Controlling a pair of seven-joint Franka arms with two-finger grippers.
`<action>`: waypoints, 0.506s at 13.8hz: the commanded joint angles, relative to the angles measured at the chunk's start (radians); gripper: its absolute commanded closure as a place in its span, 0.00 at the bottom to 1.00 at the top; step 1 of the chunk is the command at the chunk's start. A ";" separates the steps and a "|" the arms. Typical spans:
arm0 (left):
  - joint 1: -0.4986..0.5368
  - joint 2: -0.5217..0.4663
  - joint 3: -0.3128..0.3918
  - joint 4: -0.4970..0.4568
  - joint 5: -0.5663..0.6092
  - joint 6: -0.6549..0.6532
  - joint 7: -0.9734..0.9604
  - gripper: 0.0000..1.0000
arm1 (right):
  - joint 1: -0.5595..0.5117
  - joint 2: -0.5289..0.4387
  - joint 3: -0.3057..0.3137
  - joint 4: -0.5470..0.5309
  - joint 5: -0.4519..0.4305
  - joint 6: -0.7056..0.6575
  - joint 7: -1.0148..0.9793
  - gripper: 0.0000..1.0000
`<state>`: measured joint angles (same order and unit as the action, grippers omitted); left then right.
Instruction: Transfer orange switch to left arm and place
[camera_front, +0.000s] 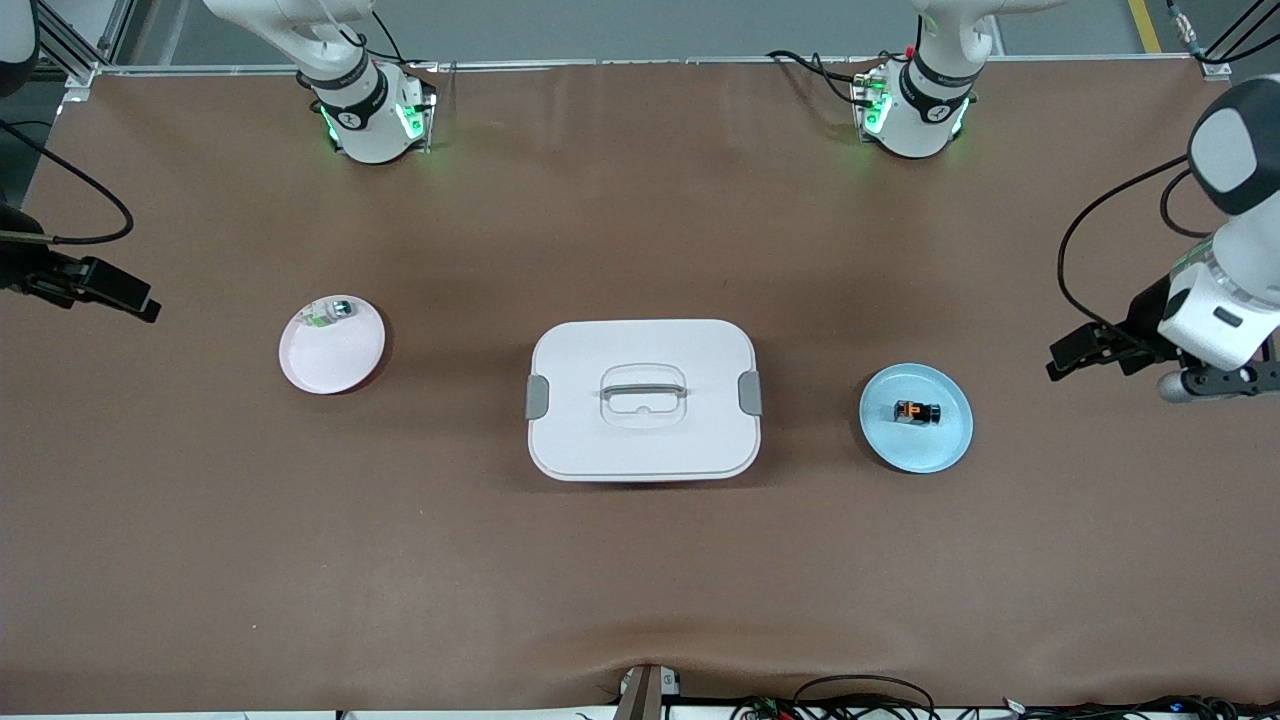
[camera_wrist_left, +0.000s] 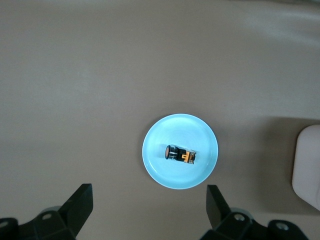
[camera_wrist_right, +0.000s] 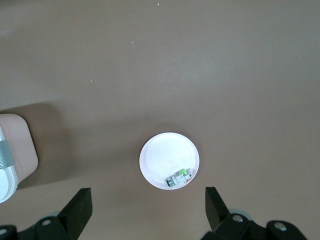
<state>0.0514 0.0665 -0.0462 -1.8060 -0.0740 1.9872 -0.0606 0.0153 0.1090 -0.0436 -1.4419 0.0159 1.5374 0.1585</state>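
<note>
The orange switch (camera_front: 918, 411) lies on its side on a round blue plate (camera_front: 885, 440) toward the left arm's end of the table. It also shows in the left wrist view (camera_wrist_left: 179, 154). The white box (camera_front: 643, 400) with grey latches stands mid-table between the two plates. My left gripper (camera_front: 1062, 358) hangs open and empty high over the table, beside the blue plate; its fingers (camera_wrist_left: 80, 205) are spread wide. My right gripper (camera_front: 145, 305) hangs open and empty high over the right arm's end, beside the pink plate (camera_front: 332, 355).
A small silver-and-green part (camera_front: 335, 310) lies on the pink plate and shows in the right wrist view (camera_wrist_right: 179, 177). The box's edge shows in both wrist views (camera_wrist_left: 307, 170) (camera_wrist_right: 12, 155). Cables lie along the table's near edge (camera_front: 860, 700).
</note>
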 joint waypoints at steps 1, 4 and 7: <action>-0.004 -0.048 0.005 -0.006 0.017 -0.048 0.010 0.00 | -0.017 -0.026 0.013 -0.028 0.009 0.010 -0.013 0.00; 0.004 -0.056 0.006 -0.004 0.023 -0.062 0.013 0.00 | -0.017 -0.026 0.013 -0.028 0.009 0.010 -0.013 0.00; 0.005 -0.053 0.000 -0.003 0.063 -0.062 0.013 0.00 | -0.017 -0.026 0.011 -0.028 0.009 0.009 -0.013 0.00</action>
<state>0.0571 0.0228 -0.0458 -1.8078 -0.0370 1.9392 -0.0606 0.0153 0.1090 -0.0436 -1.4423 0.0159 1.5374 0.1581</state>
